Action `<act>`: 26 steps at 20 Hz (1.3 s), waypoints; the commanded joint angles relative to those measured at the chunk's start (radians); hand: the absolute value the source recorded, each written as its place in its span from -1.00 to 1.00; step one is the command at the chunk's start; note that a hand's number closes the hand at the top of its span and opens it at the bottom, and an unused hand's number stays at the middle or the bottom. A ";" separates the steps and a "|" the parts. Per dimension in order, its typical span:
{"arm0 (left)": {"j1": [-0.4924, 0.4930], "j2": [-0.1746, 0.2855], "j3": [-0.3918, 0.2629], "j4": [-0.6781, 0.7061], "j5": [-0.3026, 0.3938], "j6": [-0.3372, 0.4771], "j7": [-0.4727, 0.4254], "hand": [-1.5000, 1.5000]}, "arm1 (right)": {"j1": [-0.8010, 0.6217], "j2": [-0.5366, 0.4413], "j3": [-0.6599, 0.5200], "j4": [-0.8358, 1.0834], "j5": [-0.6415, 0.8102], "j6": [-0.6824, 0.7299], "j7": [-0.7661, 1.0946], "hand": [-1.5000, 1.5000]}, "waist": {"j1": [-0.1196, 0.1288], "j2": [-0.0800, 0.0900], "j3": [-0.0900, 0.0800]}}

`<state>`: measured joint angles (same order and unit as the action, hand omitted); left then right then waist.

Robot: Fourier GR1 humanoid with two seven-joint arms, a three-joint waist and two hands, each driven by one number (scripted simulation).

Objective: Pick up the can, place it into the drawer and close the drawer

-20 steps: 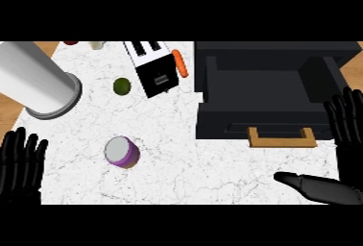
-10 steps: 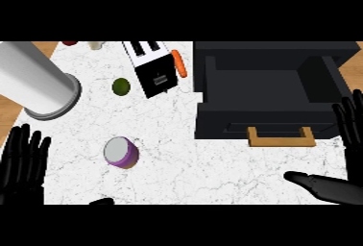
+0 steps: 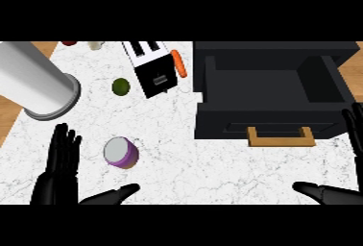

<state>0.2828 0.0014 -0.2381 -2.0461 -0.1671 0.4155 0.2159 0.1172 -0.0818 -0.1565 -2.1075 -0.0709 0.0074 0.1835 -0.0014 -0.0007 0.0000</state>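
1. Left hand [image 3: 55,178]: released, fingers straight, thumb splayed wide, holding nothing. The can [image 3: 120,152] stands on the worktop [image 3: 212,168] just beside its fingers on the thumb side, apparently untouched.
2. Right hand [image 3: 327,193]: also released and empty, resting at the far right edge. The open drawer [image 3: 273,91] sits ahead of it and to its inner side, with the wooden handle [image 3: 281,137] near its fingers.
3. Risk: if the left hand moves sideways before its fingers curl, the straight fingers would likely nudge the can away or tip it. A tipped can would probably roll.
4. Risk: the can's side is round and smooth-looking. A grasp taken off-centre or too near the top could let it slip during the lift.
5. Risk: the drawer lies well apart from the left hand, across the worktop. A low carry could strike the drawer's front wall, so the can must clear that wall before being lowered.
6. Risk: a large grey cylinder [image 3: 35,79] stands beyond the left fingertips. Overreaching forward could bump it.
7. Risk: if the can is set against the front wall or left lying, it may shift or jam when the drawer is pushed shut.
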 commanded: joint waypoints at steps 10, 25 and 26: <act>0.020 -0.001 0.013 0.304 0.077 0.077 -0.278 -1.00 | -0.006 -0.010 -0.044 -0.033 -0.016 0.015 0.039 -1.00 | 0.002 0.000 0.000; -0.099 0.020 0.144 0.674 0.287 0.021 -0.513 -1.00 | -0.038 -0.072 -0.172 -0.076 -0.131 0.073 0.112 -1.00 | 0.001 0.000 0.000; -0.116 -0.001 0.147 0.734 0.286 0.036 -0.556 -1.00 | 0.105 -0.030 -0.167 -0.132 -0.137 0.123 0.050 -1.00 | -0.003 0.000 0.000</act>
<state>0.1950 0.0055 -0.1263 -1.3977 0.0962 0.4708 -0.2857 0.1630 -0.1052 -0.2700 -2.2122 -0.1537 0.0835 0.2480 -0.0019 -0.0004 -0.0005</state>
